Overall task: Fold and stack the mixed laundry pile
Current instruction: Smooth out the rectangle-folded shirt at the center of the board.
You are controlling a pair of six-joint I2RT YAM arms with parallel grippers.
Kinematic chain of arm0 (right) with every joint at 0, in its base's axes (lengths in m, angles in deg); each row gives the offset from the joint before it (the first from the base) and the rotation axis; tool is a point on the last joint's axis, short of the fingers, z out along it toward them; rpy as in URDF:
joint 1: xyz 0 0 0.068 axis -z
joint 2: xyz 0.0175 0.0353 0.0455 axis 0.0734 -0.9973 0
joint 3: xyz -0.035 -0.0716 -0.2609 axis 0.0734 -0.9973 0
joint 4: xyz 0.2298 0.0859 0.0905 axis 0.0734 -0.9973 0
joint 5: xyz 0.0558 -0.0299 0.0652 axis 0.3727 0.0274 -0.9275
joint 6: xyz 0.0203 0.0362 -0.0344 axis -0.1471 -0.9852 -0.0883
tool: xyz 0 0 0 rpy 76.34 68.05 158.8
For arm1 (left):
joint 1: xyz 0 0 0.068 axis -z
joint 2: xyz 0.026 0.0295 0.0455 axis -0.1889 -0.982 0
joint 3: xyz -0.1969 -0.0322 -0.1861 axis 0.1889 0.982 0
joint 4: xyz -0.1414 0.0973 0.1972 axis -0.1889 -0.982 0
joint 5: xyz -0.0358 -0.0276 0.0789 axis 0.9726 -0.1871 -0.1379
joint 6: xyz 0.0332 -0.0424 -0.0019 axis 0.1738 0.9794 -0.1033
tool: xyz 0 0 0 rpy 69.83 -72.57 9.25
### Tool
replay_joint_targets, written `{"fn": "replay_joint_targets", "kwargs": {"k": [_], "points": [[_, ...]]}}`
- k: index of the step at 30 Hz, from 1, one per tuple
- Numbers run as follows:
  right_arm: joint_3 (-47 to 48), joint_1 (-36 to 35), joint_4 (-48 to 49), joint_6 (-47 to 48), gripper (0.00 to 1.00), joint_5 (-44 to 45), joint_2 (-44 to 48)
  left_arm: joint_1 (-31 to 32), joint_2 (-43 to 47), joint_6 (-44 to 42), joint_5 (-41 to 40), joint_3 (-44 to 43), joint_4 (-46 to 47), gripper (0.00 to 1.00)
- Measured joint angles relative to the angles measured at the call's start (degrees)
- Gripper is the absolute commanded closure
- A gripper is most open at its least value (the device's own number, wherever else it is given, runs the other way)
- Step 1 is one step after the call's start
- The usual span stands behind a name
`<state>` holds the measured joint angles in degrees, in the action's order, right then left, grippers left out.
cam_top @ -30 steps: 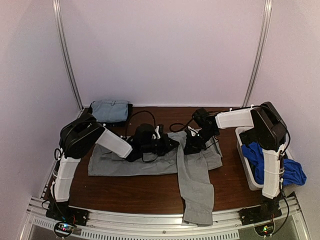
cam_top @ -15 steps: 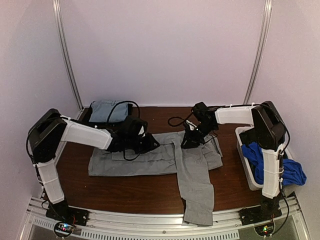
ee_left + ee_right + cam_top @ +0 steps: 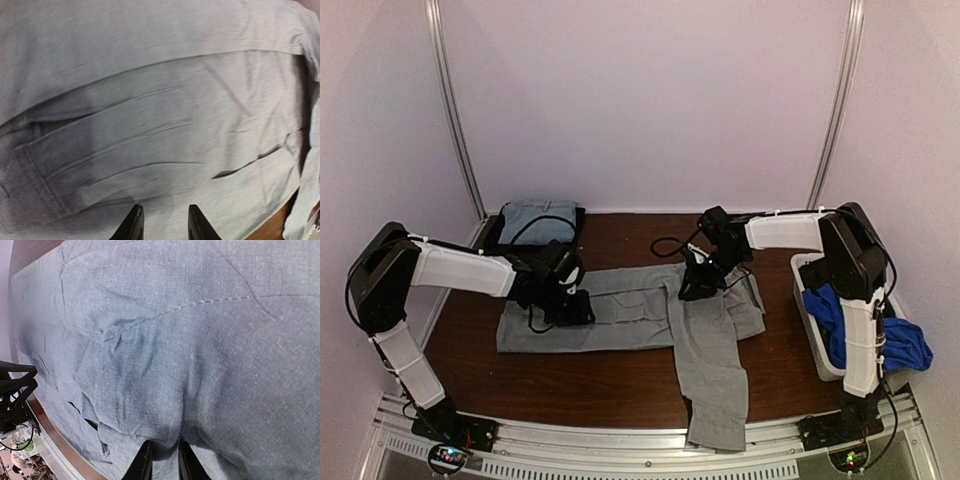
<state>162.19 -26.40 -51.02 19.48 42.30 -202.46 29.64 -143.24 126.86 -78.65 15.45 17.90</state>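
Brown table [image 3: 570, 385], grey trousers [image 3: 630, 312] flat beneath left claw [image 3: 162, 222], right claw [image 3: 162, 460]

Bare desk [image 3: 570, 375] at 7 o'clock: passable. At 3 o'clock white bin [image 3: 810, 320] blocks, folded stack [image 3: 538, 220] at 11 o'clock; grey trousers [image 3: 640, 310] cover centre.

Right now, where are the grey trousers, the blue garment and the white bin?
grey trousers [image 3: 610, 318]: top external view, on the leg laid flat across the table.
blue garment [image 3: 832, 308]: top external view, on the bunched part inside the bin.
white bin [image 3: 808, 325]: top external view, on its long wall facing the trousers.
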Motion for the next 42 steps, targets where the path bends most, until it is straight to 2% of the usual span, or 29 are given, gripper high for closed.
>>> {"fn": "replay_joint_targets", "kwargs": {"k": [4,8,13,17,20,22,26,29,33,36,42], "points": [[1.6,-0.6,0.0,0.9,0.80,0.0,-2.5,-3.9,-0.2,-1.0,0.5,2.0,-2.8,0.68],[9.1,-0.4,-0.6,1.1,0.78,-1.1,-8.0,-9.3,-1.5,-3.1,1.2,0.7,-2.9,0.68],[23.3,0.9,-1.8,1.1,0.72,-1.5,-16.5,-16.9,-8.3,-7.4,1.9,-8.0,-3.8,0.67],[31.6,2.5,-4.9,1.6,0.67,-1.5,-19.8,-18.2,-9.3,-13.9,1.0,-13.1,-5.8,0.66],[31.9,3.2,-5.6,1.5,0.66,-2.1,-17.6,-14.0,-5.8,-20.1,1.0,-14.3,-5.4,0.64],[28.8,3.7,-5.3,1.3,0.65,-2.8,-13.5,-8.2,-1.6,-24.8,1.3,-13.9,-4.9,0.63],[19.8,3.7,-4.9,1.2,0.64,-3.7,-2.4,8.6,7.8,-34.2,2.4,-11.7,-2.3,0.63],[13.0,3.8,-4.2,1.3,0.64,-4.2,5.7,19.1,11.1,-40.1,3.4,-9.9,-2.1,0.63],[4.5,5.7,-3.0,1.2,0.64,-4.6,12.5,28.2,9.5,-47.6,3.3,-9.7,-4.2,0.64],[-0.4,7.8,-2.7,1.1,0.64,-4.5,14.8,33.6,4.4,-52.5,3.2,-11.5,-7.1,0.65],[-6.4,10.0,-2.7,0.9,0.64,-4.0,17.1,38.2,-7.0,-59.0,3.4,-17.4,-11.5,0.69]]}}
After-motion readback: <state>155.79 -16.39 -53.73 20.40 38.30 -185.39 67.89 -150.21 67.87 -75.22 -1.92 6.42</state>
